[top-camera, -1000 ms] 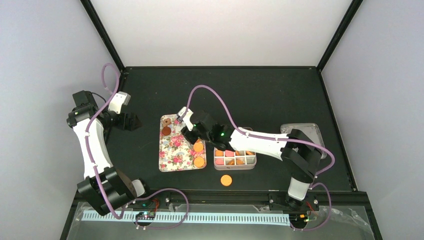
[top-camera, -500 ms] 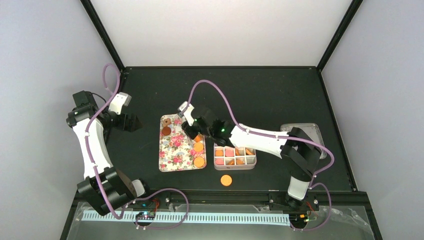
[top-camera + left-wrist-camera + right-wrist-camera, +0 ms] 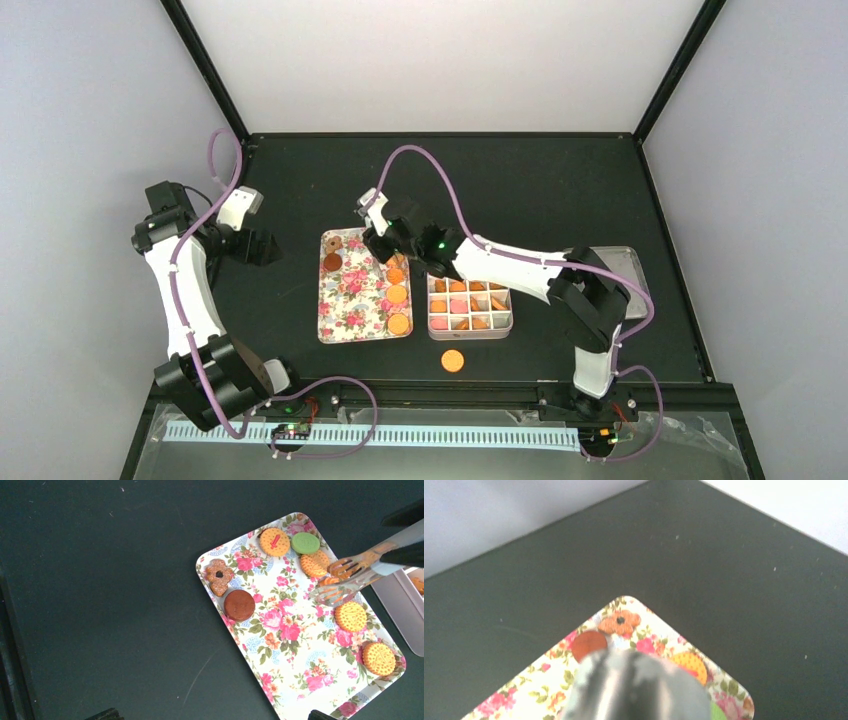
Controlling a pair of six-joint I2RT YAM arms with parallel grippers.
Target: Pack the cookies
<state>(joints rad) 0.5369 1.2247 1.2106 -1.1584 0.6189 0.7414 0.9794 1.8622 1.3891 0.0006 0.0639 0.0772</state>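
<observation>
The flowered tray (image 3: 280, 645) (image 3: 350, 305) carries several cookies: orange ones (image 3: 350, 616), a green one (image 3: 305, 543), a brown round one (image 3: 239, 605) and a flower-shaped one (image 3: 218, 576). My right gripper (image 3: 385, 243) hangs over the tray's far right part, shut on metal tongs (image 3: 367, 562), which fill the right wrist view as a grey blur (image 3: 639, 685). The tong tips bracket an orange cookie (image 3: 327, 581) on the tray; whether they pinch it I cannot tell. My left gripper (image 3: 214, 715) (image 3: 255, 245) stands open and empty, left of the tray.
A white compartment box (image 3: 470, 323) (image 3: 400, 610) right of the tray holds orange and pink cookies. One orange cookie (image 3: 453, 360) lies loose on the black table in front of the box. A clear lid (image 3: 632, 275) sits at the right, partly under the right arm.
My right gripper has carried the tongs from the tray's right middle toward its far end. The left arm has not moved.
</observation>
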